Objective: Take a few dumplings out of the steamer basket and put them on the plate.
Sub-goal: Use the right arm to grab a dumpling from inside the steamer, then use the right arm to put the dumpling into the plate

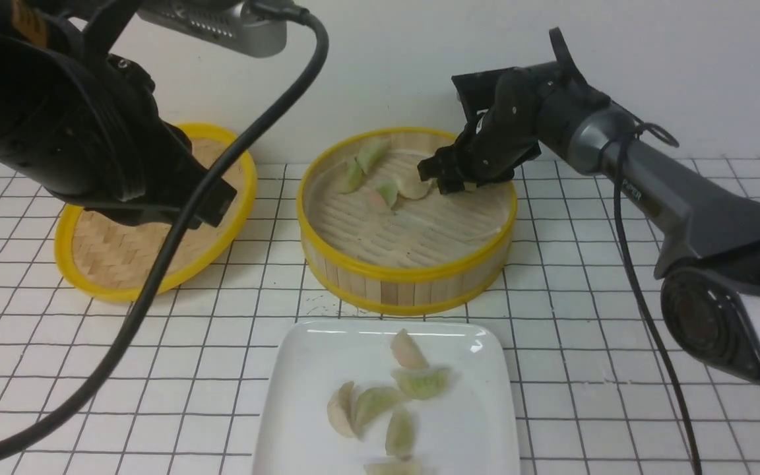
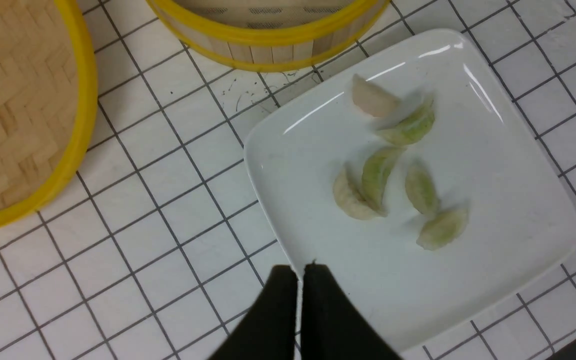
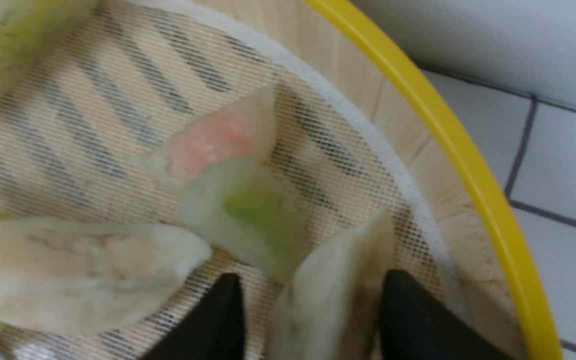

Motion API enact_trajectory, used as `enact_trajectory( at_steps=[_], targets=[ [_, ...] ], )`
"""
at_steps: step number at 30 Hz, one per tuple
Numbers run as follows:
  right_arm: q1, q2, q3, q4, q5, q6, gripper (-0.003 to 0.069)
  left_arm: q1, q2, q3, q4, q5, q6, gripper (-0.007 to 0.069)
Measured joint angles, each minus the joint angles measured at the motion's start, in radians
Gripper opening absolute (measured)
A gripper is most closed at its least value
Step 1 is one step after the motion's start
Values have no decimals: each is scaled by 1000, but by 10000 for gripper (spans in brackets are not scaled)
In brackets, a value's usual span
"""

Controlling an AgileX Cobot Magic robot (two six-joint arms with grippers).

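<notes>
Right of the steamer basket, arm lettering reads "PIPER".

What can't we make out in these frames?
Front view: left arm hides left gripper, part of lid.
Front view: bottom edge cuts off plate and nearest dumpling.
Left wrist view: top edge cuts off steamer basket inside.
Right wrist view: blurred, close; dumplings there can't be counted.

Dumplings in steamer basket, on plate
</notes>
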Motion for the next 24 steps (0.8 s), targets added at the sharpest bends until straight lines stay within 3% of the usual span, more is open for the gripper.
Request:
enact_trajectory(
  at_steps=[1, 5, 10, 14, 18, 22, 24],
  targets=[
    [0, 0, -1, 0, 4, 0, 229, 0, 0, 0, 2, 0, 0, -6],
    [0, -11, -5, -3, 54, 0, 232, 0, 0, 0, 6, 0, 0, -6],
    [0, -59, -40, 2, 237, -15, 232, 0, 0, 0, 16, 0, 0, -6],
    [0, -161, -36, 80, 271, -52, 232, 0, 0, 0, 33, 1, 0, -6],
    [4, -327, 83, 208, 271, -92, 232, 0, 0, 0, 38, 1, 0, -6],
    [42, -556, 374, 261, 267, -129, 232, 0, -2, 0, 40, 1, 0, -6],
    [102, -719, 627, 264, 267, -174, 232, 0, -6, 0, 26, 1, 0, -6]
  ],
)
